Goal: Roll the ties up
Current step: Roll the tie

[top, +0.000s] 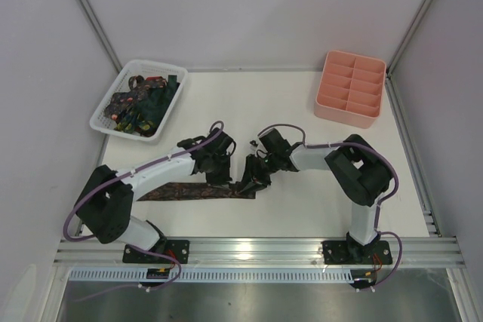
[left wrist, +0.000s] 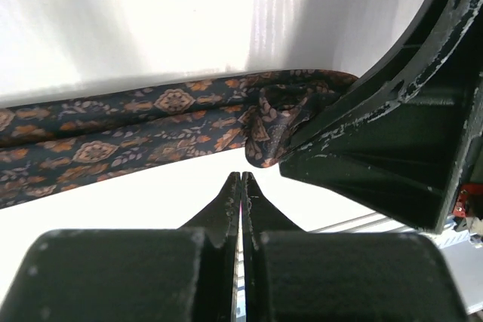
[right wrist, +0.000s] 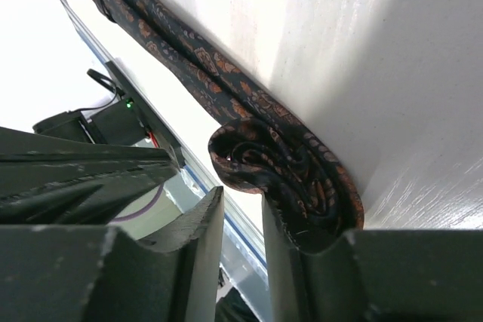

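One brown patterned tie [top: 177, 191] lies flat along the near part of the table, its right end wound into a small coil [right wrist: 283, 164]. My right gripper [right wrist: 241, 197] is at that coil [top: 249, 185]. Its jaws stand a little apart with nothing between them, and the coil rests against the outer side of one finger [right wrist: 302, 262]. My left gripper [left wrist: 241, 176] is shut and empty. It hovers just in front of the tie's band [left wrist: 113, 137], close to the coil [left wrist: 275, 122]. In the top view my left gripper [top: 219, 177] is next to my right gripper [top: 254, 177].
A white lattice basket [top: 106, 122] at the back left holds more dark ties [top: 143, 103]. A pink compartment tray [top: 351, 88] stands at the back right. The metal rail [top: 256, 250] runs along the table's near edge, a little in front of the tie.
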Controlling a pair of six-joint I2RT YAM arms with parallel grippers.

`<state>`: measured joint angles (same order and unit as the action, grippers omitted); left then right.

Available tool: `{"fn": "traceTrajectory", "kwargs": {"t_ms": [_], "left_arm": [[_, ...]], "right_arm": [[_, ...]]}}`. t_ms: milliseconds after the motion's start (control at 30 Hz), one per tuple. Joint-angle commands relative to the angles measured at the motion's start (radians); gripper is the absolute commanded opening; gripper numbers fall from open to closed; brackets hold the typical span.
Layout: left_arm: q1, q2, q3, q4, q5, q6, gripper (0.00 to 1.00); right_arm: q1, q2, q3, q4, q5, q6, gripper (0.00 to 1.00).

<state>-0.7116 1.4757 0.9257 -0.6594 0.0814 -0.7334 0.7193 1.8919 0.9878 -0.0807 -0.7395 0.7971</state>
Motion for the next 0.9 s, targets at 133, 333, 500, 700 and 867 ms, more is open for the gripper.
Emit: {"fn": "traceTrajectory", "kwargs": {"t_ms": [133, 333, 500, 700, 867], "left_arm": [[0.023, -0.022, 0.062, -0.016, 0.018, -0.004, 0.0], [0.021, 0.041, 0.078, 0.055, 0.1, -0.012, 0.01], [0.023, 0.113, 0.073, 0.105, 0.135, -0.011, 0.0], [0.029, 0.178, 0.036, 0.124, 0.104, 0.002, 0.0], [0.043, 0.195, 0.015, 0.136, 0.089, 0.003, 0.01]], "right_arm": [[-0.009, 0.032, -0.005, 0.061, 0.046, 0.011, 0.26], [-0.008, 0.059, 0.018, 0.033, 0.051, 0.005, 0.0], [-0.009, 0.05, 0.014, 0.022, 0.051, 0.004, 0.0], [-0.006, 0.036, 0.014, -0.004, 0.034, -0.004, 0.0], [-0.004, 0.019, 0.031, -0.086, 0.038, -0.047, 0.0]]}}
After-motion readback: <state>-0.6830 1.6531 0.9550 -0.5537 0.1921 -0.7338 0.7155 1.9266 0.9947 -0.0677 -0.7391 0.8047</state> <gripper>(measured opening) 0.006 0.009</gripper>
